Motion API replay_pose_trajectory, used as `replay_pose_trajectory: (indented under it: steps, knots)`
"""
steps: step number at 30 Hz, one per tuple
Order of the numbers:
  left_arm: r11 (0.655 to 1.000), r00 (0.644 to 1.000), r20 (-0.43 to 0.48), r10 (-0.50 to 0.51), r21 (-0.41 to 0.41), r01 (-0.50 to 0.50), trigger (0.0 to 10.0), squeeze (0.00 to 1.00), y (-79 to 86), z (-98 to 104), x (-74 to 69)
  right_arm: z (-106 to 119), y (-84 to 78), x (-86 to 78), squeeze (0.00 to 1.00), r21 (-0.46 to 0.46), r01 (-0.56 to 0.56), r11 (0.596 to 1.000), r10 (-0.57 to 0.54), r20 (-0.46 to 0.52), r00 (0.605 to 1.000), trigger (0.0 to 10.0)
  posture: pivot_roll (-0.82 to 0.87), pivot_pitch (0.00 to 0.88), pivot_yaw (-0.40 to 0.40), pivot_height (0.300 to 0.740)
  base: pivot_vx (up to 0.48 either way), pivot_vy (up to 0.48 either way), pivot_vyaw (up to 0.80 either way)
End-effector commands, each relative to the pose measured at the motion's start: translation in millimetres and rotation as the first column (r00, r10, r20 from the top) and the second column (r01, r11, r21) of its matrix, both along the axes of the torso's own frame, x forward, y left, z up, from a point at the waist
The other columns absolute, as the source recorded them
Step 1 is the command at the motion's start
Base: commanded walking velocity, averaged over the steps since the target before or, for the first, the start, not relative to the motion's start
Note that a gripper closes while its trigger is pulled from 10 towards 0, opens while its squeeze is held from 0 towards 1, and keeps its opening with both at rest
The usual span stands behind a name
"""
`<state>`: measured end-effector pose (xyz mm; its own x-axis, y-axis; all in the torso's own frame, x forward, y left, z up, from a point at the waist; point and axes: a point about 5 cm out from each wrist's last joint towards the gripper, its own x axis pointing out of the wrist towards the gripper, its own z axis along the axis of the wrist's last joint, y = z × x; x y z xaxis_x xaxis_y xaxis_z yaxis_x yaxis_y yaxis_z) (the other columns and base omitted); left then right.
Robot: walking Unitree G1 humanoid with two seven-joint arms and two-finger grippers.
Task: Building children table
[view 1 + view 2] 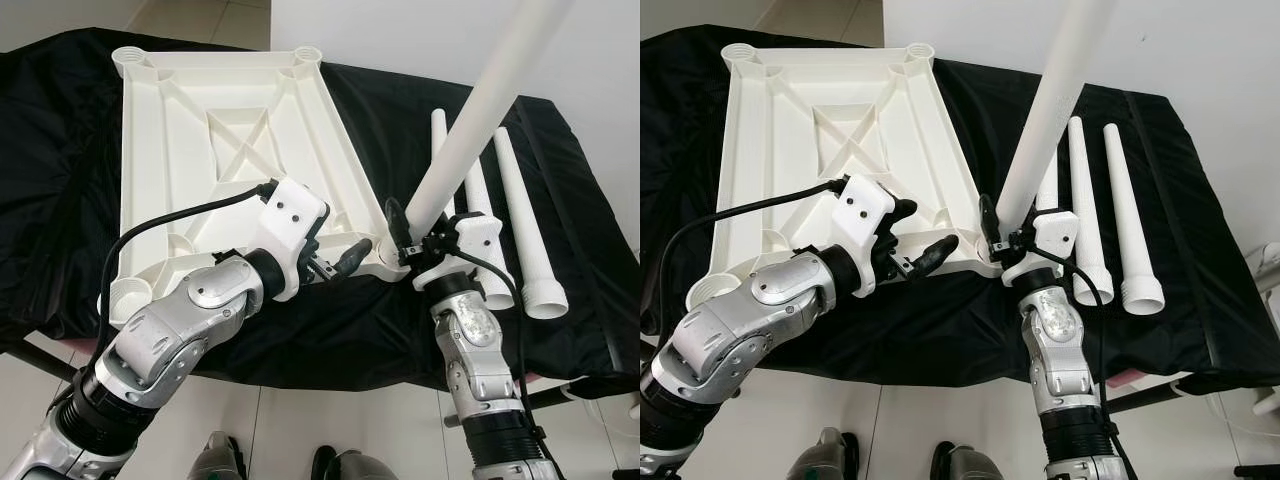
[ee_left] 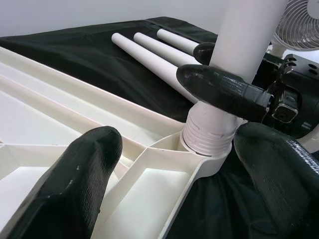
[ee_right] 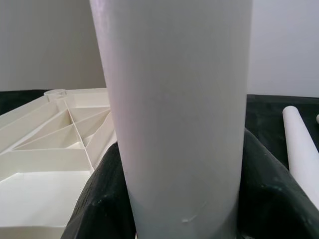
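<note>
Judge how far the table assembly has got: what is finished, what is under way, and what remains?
No leg looks finished. Under way: the right claw grips a white leg standing upright in the near right corner socket of the upturned tabletop, threads still showing. The left claw is open beside that corner. Left: three spare legs lie on the black cloth, and the three other corner sockets are empty.

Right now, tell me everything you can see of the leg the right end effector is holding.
The held leg is a long, smooth white tube, plastic by its look, tapering away from a ribbed, threaded base. It stands near upright, its base seated in the near right corner socket of the upturned tabletop. The right end effector is shut on it just above the base. The left end effector sits open beside that corner, not touching the leg.
</note>
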<state>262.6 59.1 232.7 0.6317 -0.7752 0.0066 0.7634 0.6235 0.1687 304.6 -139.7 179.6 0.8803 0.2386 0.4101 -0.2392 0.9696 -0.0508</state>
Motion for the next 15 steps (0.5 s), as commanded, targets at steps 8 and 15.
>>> replay_pose_trajectory:
  steps: [8,15]
  knots:
    - [0.988,0.988,-0.025,-0.151,0.026,0.152,10.0,0.0,-5.4,-3.2,-9.3,-38.5,-6.7,-1.7,0.0,0.033,0.035,0.999,-0.028,-0.195,0.98,10.0,0.13,0.18,-0.083,0.74,0.0,0.0,0.0]
    - [0.988,0.988,-0.028,-0.151,0.026,0.151,10.0,0.0,-4.7,-3.4,-9.4,-43.0,-9.0,-0.3,0.0,0.086,0.063,0.994,-0.04,-0.241,0.97,10.0,0.13,0.185,-0.082,0.74,0.0,0.0,0.0]
